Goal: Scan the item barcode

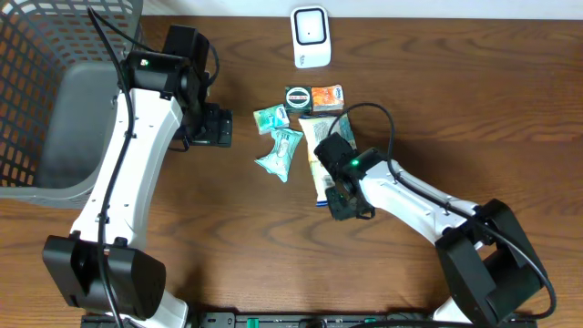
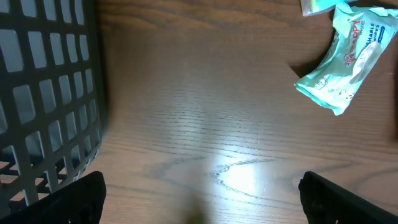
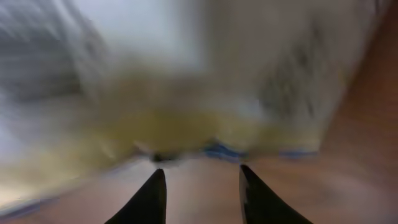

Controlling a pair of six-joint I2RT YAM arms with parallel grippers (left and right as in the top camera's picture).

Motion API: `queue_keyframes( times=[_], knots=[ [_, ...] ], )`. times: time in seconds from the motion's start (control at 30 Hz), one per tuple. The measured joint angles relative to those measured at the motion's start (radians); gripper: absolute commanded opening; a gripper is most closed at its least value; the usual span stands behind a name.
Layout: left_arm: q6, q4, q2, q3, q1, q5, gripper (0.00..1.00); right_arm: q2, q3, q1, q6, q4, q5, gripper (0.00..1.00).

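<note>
Long white-and-yellow packet (image 1: pixel 315 128) — flat on the table (image 1: pixel 228 237), below the white scanner (image 1: pixel 310 37), beside smaller packs (image 1: pixel 280 151). Right gripper (image 1: pixel 341 202) at its lower end, fingers (image 3: pixel 152 193) narrowly apart, packet edge just beyond the tips; blur hides any contact. Left gripper (image 2: pixel 202 208) — spread wide over bare wood, near the basket (image 2: pixel 43 93).

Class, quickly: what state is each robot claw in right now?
Left claw: open, holding nothing.
Right claw: fingers narrowly apart at the long packet's edge; grip cannot be told.
</note>
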Motion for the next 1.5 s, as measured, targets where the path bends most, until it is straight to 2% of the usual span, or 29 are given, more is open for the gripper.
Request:
queue_keyframes(
  times=[0.07, 0.17, 0.37, 0.6, 0.7, 0.97, 1.17, 1.27, 1.37, 1.5],
  knots=[
    [0.0, 0.0, 0.0, 0.0, 0.0, 0.0, 0.98, -0.027, 0.013, -0.002, 0.003, -0.043, 0.021, 0.33],
    [0.0, 0.0, 0.0, 0.0, 0.0, 0.0, 0.98, -0.102, 0.043, -0.013, 0.005, -0.019, 0.039, 0.32],
    [0.0, 0.0, 0.0, 0.0, 0.0, 0.0, 0.98, -0.24, 0.08, -0.028, 0.01, 0.153, 0.068, 0.15],
    [0.0, 0.0, 0.0, 0.0, 0.0, 0.0, 0.98, -0.19, 0.082, -0.039, 0.014, 0.216, 0.077, 0.04],
    [0.0, 0.0, 0.0, 0.0, 0.0, 0.0, 0.98, -0.13, 0.082, -0.039, 0.014, 0.221, 0.083, 0.03],
    [0.0, 0.0, 0.0, 0.0, 0.0, 0.0, 0.98, 0.097, 0.087, -0.041, 0.014, 0.266, 0.096, 0.04],
    [0.0, 0.0, 0.0, 0.0, 0.0, 0.0, 0.98, 0.084, 0.103, -0.041, 0.014, 0.174, 0.092, 0.11],
    [0.0, 0.0, 0.0, 0.0, 0.0, 0.0, 0.98, 0.053, 0.103, -0.041, 0.013, 0.151, 0.091, 0.21],
    [0.0, 0.0, 0.0, 0.0, 0.0, 0.0, 0.98, -0.026, 0.103, -0.041, 0.014, 0.189, 0.089, 0.26],
    [0.0, 0.0, 0.0, 0.0, 0.0, 0.0, 0.98, -0.124, 0.114, -0.041, 0.014, 0.305, 0.09, 0.26]
  ],
)
